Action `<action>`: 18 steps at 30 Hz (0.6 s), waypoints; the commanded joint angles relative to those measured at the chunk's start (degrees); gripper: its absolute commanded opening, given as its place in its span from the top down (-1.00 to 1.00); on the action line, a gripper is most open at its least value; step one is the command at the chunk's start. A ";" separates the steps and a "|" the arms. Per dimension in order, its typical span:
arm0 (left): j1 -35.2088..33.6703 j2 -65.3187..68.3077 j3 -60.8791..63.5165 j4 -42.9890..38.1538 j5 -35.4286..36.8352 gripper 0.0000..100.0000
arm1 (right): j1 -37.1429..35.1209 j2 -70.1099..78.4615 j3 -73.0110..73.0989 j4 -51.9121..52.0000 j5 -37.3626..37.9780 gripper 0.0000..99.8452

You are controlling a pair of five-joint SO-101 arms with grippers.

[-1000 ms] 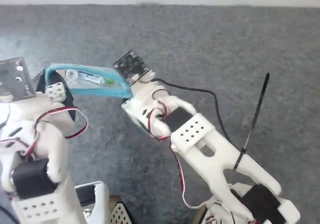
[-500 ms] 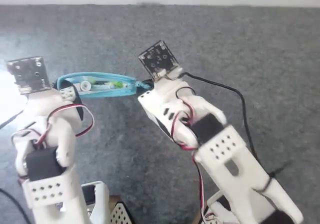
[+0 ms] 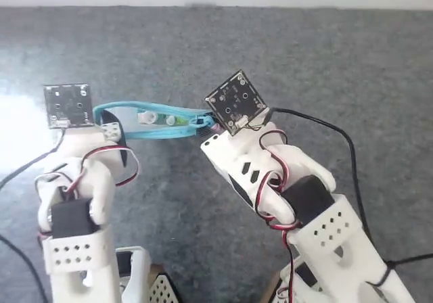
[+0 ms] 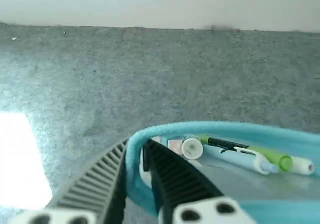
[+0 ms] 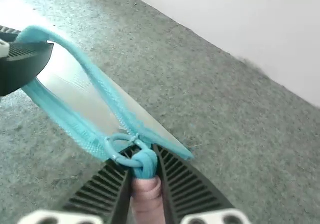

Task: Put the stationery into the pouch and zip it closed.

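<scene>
**Pouch pulled taut, mouth still open**

Over table [image 3: 338, 59], pouch [image 3: 162, 132] shifted right w/ both arms, now stretched flatter. L gripper [image 4: 136, 149] clamps its end rim. R gripper [image 5: 142, 154] clenched too. Pens [image 4: 245, 156] inside. R's grip: zip pull [image 5: 142, 165]. Zipping prob. unfinished.

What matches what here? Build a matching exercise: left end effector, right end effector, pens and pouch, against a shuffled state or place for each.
1. left end effector
2. right end effector
3. pens
4. pouch

A. inside the pouch
B. shut on the zipper pull
C. hung between both arms, partly unzipped
D. shut on the pouch rim

Pairs: 1-D, 2-B, 3-A, 4-C
</scene>
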 commanded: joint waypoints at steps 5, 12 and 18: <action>7.21 0.18 4.88 -0.44 -0.53 0.98 | -0.22 -3.38 -5.54 1.36 0.53 0.98; 10.20 0.70 7.87 -2.81 -0.53 0.98 | -6.81 -3.38 -12.75 8.40 0.88 0.98; 10.90 0.70 7.69 -2.73 -0.44 0.98 | -11.74 -2.86 -13.01 8.22 0.97 0.98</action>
